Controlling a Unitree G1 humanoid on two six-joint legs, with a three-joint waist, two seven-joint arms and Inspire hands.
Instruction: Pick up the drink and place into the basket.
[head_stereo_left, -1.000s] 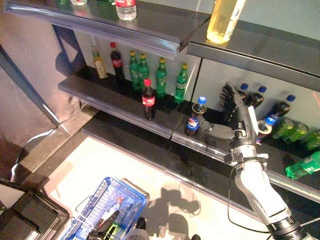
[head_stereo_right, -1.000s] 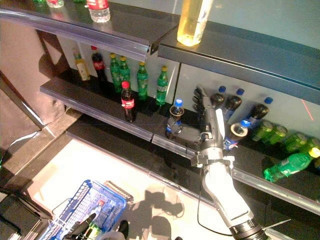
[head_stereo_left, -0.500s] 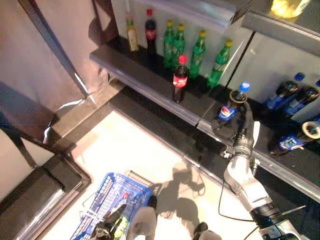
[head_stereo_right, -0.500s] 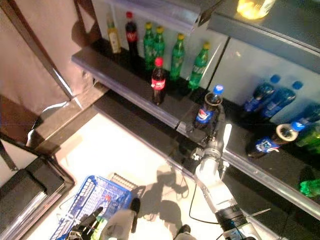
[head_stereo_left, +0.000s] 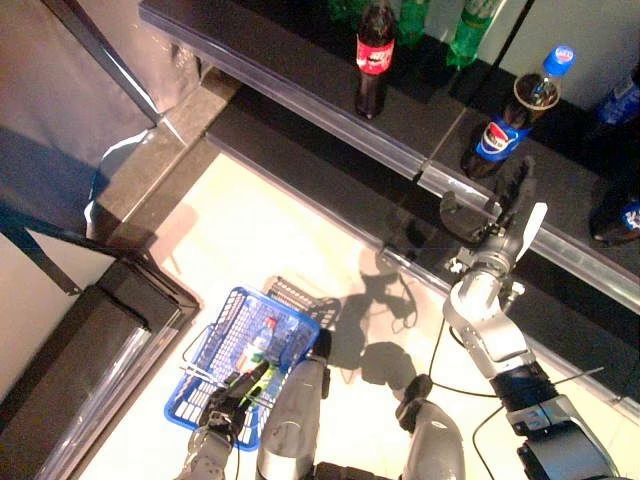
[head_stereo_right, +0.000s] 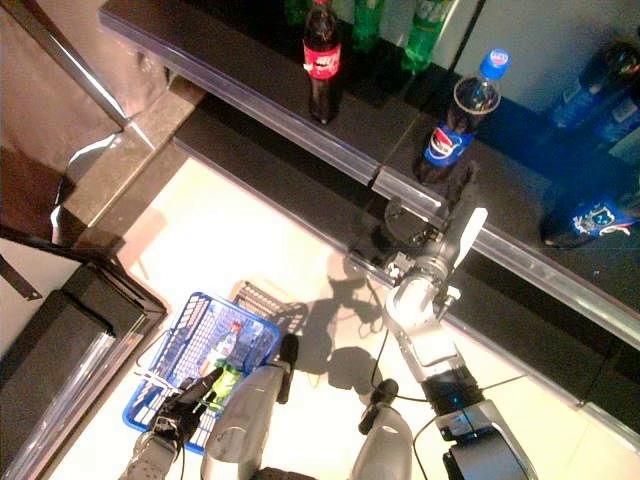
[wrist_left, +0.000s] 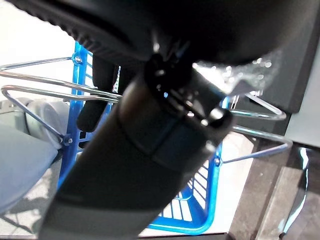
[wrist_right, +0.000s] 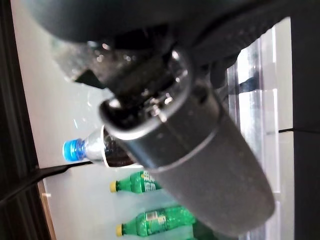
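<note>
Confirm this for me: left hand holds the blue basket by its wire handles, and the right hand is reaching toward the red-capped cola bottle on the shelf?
Not quite. The right hand reaches toward the blue-capped cola bottle, as the left eye view shows; the red-capped cola bottle stands apart, further along the shelf. The left hand does hold the blue basket by its wire handles.

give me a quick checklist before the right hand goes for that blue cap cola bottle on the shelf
1. Blue-cap cola bottle upright on the shelf: ok.
2. Right robot hand near the bottle, just in front of it: ok.
3. Fingers closed round the bottle: not ok, none yet.
4. Red-cap cola bottle clear of the reach: ok.
5. Blue basket held by left robot hand: ok.
6. Free room in the basket: ok.
</note>
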